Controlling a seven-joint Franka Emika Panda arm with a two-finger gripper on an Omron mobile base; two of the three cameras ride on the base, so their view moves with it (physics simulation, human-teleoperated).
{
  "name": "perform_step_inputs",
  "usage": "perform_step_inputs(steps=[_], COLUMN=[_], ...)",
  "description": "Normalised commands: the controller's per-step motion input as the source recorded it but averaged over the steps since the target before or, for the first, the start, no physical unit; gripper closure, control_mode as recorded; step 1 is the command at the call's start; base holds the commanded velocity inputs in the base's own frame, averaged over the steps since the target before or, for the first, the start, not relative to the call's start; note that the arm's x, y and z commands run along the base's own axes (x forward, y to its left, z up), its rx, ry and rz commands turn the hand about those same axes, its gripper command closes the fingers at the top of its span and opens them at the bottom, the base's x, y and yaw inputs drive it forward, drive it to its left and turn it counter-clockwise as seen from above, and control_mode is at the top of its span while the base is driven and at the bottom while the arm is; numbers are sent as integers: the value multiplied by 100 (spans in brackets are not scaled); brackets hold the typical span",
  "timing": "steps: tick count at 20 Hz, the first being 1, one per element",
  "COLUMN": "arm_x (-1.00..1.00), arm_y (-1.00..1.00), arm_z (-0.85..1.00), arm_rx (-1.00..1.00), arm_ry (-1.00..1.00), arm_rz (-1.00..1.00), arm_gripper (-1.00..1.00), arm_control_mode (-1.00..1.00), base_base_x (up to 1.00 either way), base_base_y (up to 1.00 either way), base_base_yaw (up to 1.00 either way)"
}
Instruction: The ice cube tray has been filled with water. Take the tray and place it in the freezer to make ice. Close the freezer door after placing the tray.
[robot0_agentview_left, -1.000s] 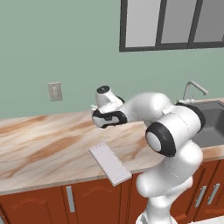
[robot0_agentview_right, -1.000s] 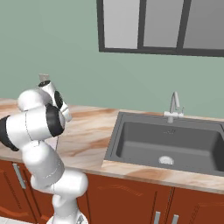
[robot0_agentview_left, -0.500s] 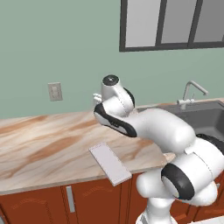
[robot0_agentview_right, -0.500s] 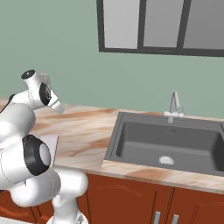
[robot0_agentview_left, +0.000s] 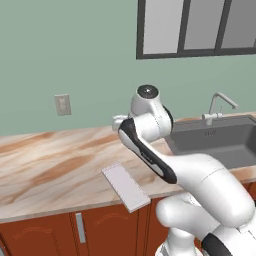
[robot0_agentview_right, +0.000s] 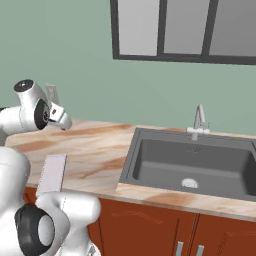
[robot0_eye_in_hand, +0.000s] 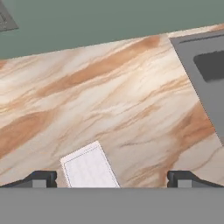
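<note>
While high above the ice cube tray (robot0_eye_in_hand: 89, 168), hand (robot0_eye_in_hand: 111, 178) spread wide (nothing gripped).

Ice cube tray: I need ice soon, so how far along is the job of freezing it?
Nothing looks done yet. The flat pale lavender-white ice cube tray lies on the marbled counter near its front edge. The arm's two-finger gripper hangs above the tray, jaws wide open, holding nothing. Grasping, carrying to the freezer and closing its door all remain.

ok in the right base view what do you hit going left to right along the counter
ice cube tray near the counter's front edge → bare marbled counter → sink with its faucet at the back
</note>
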Motion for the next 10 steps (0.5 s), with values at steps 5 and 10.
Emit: perform_step_inputs(steps=[5,10], arm_x=[-81,-89], arm_y=[-1,3], arm_z=[-6,0], arm_rx=[-38,-43], arm_ry=[0,0], arm_rz=[68,57], arm_gripper=[-100,-100], arm_control_mode=[-100,-100], base_base_x=[0,0], base_base_y=[0,0], base_base_yaw=[0,0])
